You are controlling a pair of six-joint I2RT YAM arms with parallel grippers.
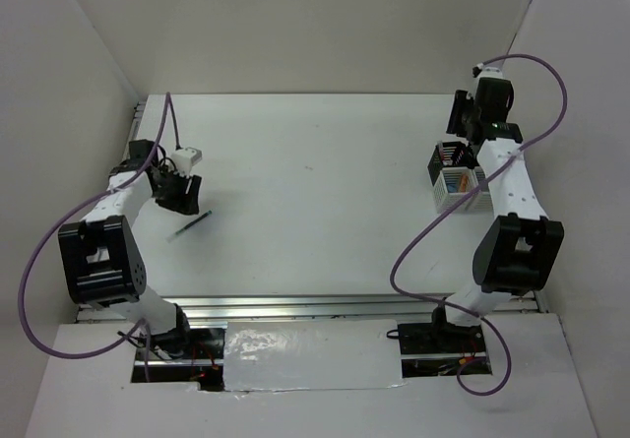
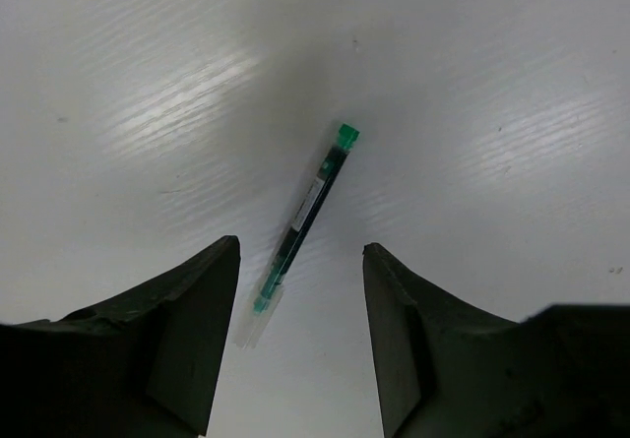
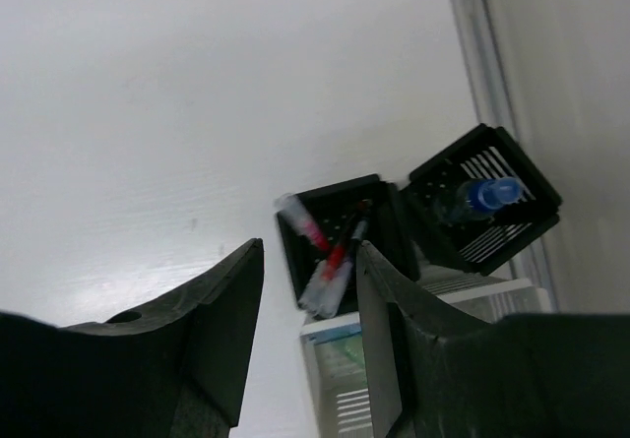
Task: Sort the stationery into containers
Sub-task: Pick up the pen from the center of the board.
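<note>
A thin dark pen with green ends [image 2: 307, 212] lies alone on the white table; it also shows in the top view [image 1: 190, 224]. My left gripper [image 2: 300, 245] is open and empty just above it, with the pen's lower end between the fingers [image 1: 185, 195]. My right gripper [image 3: 310, 245] is open and empty above the containers at the far right [image 1: 461, 113]. A black bin [image 3: 331, 190] holds red pens [image 3: 335, 261]. A second black slatted bin [image 3: 512, 162] holds a blue-capped clear bottle [image 3: 482, 197]. A white bin [image 3: 330, 328] stands beside them.
The bins [image 1: 456, 174] stand close to the right wall and the table's right edge. The left arm works near the table's left edge. The white enclosure walls stand on three sides.
</note>
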